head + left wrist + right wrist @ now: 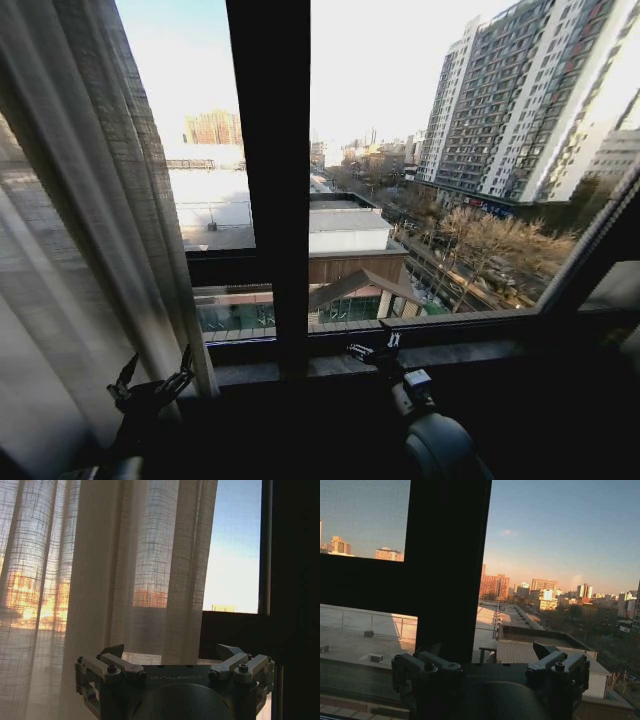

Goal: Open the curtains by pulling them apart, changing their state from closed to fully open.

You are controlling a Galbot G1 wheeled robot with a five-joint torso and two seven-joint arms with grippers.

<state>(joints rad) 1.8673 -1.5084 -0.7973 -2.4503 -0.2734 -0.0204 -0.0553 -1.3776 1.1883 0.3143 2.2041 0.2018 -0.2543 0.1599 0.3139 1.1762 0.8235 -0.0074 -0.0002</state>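
The left curtain [90, 220] hangs bunched at the window's left side, sheer and pleated, and reaches down to the sill. My left gripper [155, 375] is low beside its inner edge, open, with no fabric between its fingers. In the left wrist view the same curtain [125, 565] fills the space ahead of the open left gripper [172, 654]. A pale strip of the right curtain [600, 235] slants along the far right. My right gripper [377, 348] sits open over the sill at the middle; in the right wrist view this gripper [490, 654] faces bare glass.
A wide dark window frame bar [268, 180] runs upright through the middle, with a crossbar [225, 265] to its left. The dark sill [470, 352] spans the bottom. Buildings and streets lie outside the glass.
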